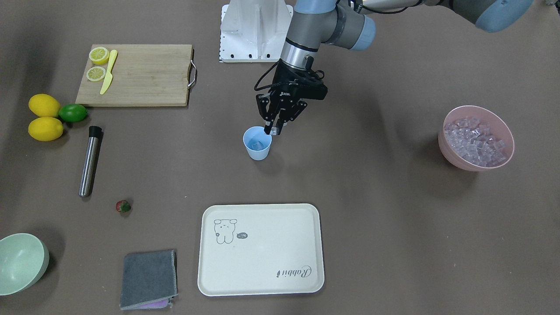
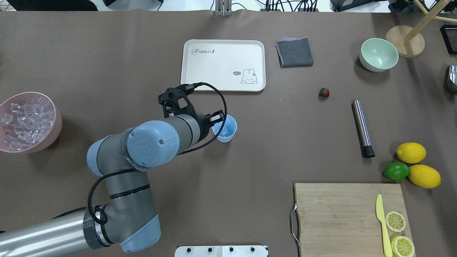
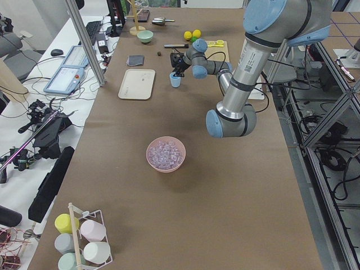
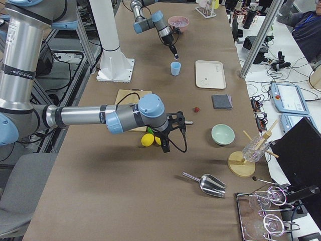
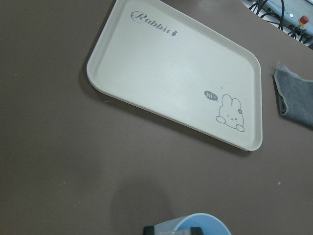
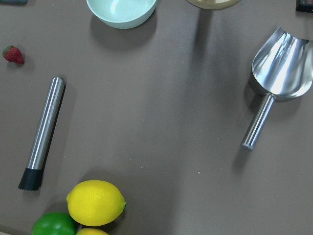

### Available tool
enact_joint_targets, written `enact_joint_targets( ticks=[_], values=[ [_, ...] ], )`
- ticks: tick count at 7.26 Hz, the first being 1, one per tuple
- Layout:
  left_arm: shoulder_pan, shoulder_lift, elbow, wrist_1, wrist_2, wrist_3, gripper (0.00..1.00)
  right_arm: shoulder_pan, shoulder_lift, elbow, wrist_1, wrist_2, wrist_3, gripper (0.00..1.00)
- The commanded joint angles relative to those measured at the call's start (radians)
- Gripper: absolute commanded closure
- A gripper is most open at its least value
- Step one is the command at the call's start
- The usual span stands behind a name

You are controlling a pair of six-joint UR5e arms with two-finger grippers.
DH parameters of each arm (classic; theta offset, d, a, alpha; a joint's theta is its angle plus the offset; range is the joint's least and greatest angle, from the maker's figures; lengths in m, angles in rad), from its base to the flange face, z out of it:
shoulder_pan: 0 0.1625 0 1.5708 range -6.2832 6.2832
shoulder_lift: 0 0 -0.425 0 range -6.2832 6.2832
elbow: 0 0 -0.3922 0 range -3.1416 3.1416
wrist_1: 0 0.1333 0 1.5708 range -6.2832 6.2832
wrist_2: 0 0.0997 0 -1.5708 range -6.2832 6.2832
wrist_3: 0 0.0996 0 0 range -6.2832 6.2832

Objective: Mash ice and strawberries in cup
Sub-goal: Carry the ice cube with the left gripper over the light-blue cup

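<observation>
Left claw hangs over cup rim at its 9 o'clock overhead, likely to drop ice; grip unclear | right claw grip unclear | strawberry at cup's 2 o'clock

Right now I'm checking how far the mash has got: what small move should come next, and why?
Probably raise the left gripper straight up, clear of the cup. Its fingertips sit at the cup's rim, ice lies inside, and the strawberry is on the table, far from the cup. Opening there would add to the ice in the cup.
</observation>
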Motion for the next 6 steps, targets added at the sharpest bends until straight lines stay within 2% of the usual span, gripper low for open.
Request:
enact_joint_targets(
  ticks=[1,2,3,4,6],
  values=[
    [0.007,-0.035,0.044,0.002,0.012,-0.03,1.0,0.0,0.0,0.001,0.0,0.0,0.0,0.0],
    [0.008,-0.035,0.045,0.0,0.012,-0.03,1.0,0.0,0.0,0.001,-0.001,0.0,0.0,0.0],
    [0.017,-0.037,0.039,-0.001,0.011,-0.032,0.45,0.0,0.0,0.001,0.0,0.0,0.0,0.0],
    [0.03,-0.029,0.047,0.0,0.011,-0.027,0.03,0.0,0.0,0.001,0.0,0.0,0.0,0.0],
    [0.044,-0.029,0.03,0.073,0.006,0.026,0.02,0.0,0.0,0.001,0.0,0.0,-0.008,0.0]
  ],
)
